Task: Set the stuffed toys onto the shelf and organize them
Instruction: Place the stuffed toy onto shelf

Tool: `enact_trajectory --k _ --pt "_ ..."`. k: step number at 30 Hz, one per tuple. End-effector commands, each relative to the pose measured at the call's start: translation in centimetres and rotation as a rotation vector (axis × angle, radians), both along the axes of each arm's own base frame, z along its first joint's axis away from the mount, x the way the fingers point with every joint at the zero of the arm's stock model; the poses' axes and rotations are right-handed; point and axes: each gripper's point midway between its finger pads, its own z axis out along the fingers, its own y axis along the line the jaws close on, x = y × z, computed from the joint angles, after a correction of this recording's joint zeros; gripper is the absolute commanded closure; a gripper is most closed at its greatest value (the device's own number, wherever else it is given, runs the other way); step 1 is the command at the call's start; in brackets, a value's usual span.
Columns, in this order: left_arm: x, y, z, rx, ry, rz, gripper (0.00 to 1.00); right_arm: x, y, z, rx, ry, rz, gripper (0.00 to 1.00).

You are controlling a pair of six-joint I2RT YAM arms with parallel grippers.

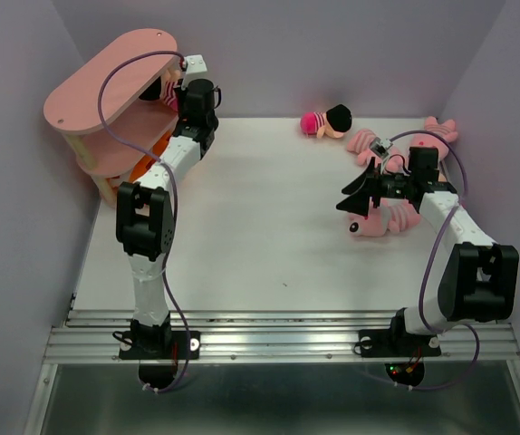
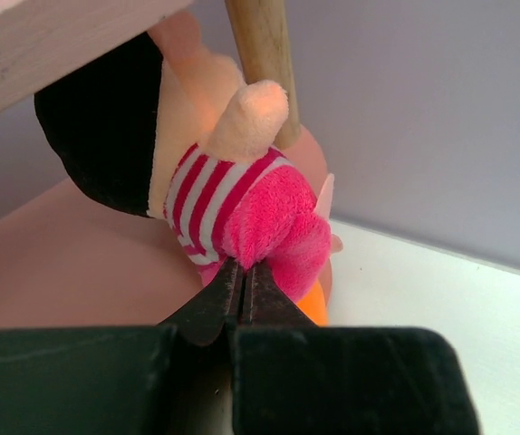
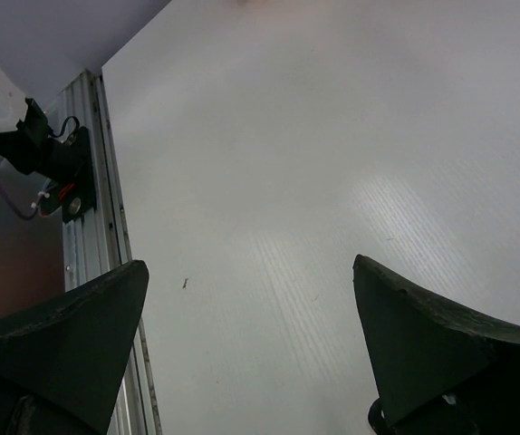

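Black fingers [image 2: 210, 308] of the left gripper [image 2: 242, 272] are pressing tight together in the left wrist view. Their tips are touching the magenta hem of a black-haired doll [image 2: 233, 199]; whether a fold of cloth is caught between them, I cannot tell. That doll is leaning on the middle board of the pink shelf [image 2: 52, 272], beside a pale wooden post [image 2: 260, 45], with something orange [image 2: 310, 304] showing just below it.

From above, the shelf is standing at 10 o'clock on the white table [image 1: 260, 227], and the left arm is reaching into it from the 4 o'clock side.

Over at 3 o'clock the right gripper [image 1: 382, 190] is hanging with its fingers spread wide and holding nothing; its wrist camera is showing only bare table between them. A pink striped animal [image 1: 382, 220] is lying just under it, two more [image 1: 369, 140] [image 1: 437, 131] are lying near 2 o'clock, and a second doll [image 1: 325, 120] is resting at 1 o'clock, well apart from the shelf.
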Motion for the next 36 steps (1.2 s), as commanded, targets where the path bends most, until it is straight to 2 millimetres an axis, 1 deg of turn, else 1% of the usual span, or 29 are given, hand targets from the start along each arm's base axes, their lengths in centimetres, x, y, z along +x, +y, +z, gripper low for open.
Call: enact_trajectory --k 1,4,5,7,10,11,12,14,16,18,21,23,24,26,30,36 --pt "0.2 0.7 4.1 -0.022 -0.091 0.03 1.0 -0.1 0.0 1.6 0.016 -0.072 0.018 0.0" --pt "0.3 0.7 4.0 -0.02 -0.088 0.035 1.0 -0.1 0.0 1.6 0.017 -0.072 0.019 0.0" --pt "0.3 0.8 4.0 -0.022 -0.089 0.036 0.98 0.0 -0.3 1.6 0.017 -0.072 0.01 0.0" --pt "0.3 0.7 4.1 -0.025 -0.09 0.036 0.84 0.0 -0.3 1.6 0.018 -0.074 0.011 0.0" --pt "0.2 0.7 4.1 -0.026 -0.089 0.04 0.69 -0.1 -0.3 1.6 0.019 -0.071 0.012 0.0" --pt "0.3 0.8 4.1 -0.026 -0.089 0.041 0.68 0.0 -0.3 1.7 0.019 -0.073 0.012 0.0" --pt "0.2 0.8 4.1 -0.026 -0.088 0.041 0.64 -0.1 -0.3 1.7 0.02 -0.071 0.013 0.0" --pt "0.1 0.9 4.1 -0.029 -0.088 0.041 0.62 -0.1 -0.3 1.7 0.02 -0.073 0.013 0.0" --pt "0.1 0.9 4.2 -0.032 -0.091 0.041 0.56 -0.1 -0.3 1.7 0.021 -0.073 0.014 0.0" --pt "0.1 0.8 4.3 -0.034 -0.092 0.04 0.54 -0.1 -0.3 1.7 0.022 -0.07 0.014 0.0" --pt "0.0 0.9 4.4 -0.034 -0.092 0.04 0.45 -0.1 -0.3 1.7 0.023 -0.071 0.016 0.0" --pt "-0.1 0.9 4.6 -0.038 -0.096 0.039 0.41 -0.2 -0.3 1.7 0.025 -0.069 0.017 0.0" --pt "-0.1 0.9 4.6 -0.04 -0.096 0.037 0.38 0.0 -0.5 1.7 0.025 -0.069 0.008 0.0" --pt "-0.3 0.7 4.9 -0.046 -0.101 0.027 0.34 0.0 -0.5 1.8 0.026 -0.07 0.009 0.0" --pt "-0.5 0.7 5.4 -0.048 -0.106 0.02 0.2 -0.1 -0.5 1.8 0.027 -0.069 0.01 0.0" --pt "-1.0 0.5 6.1 -0.054 -0.116 0.001 0.14 0.0 -0.5 1.8 0.027 -0.072 0.011 0.0"
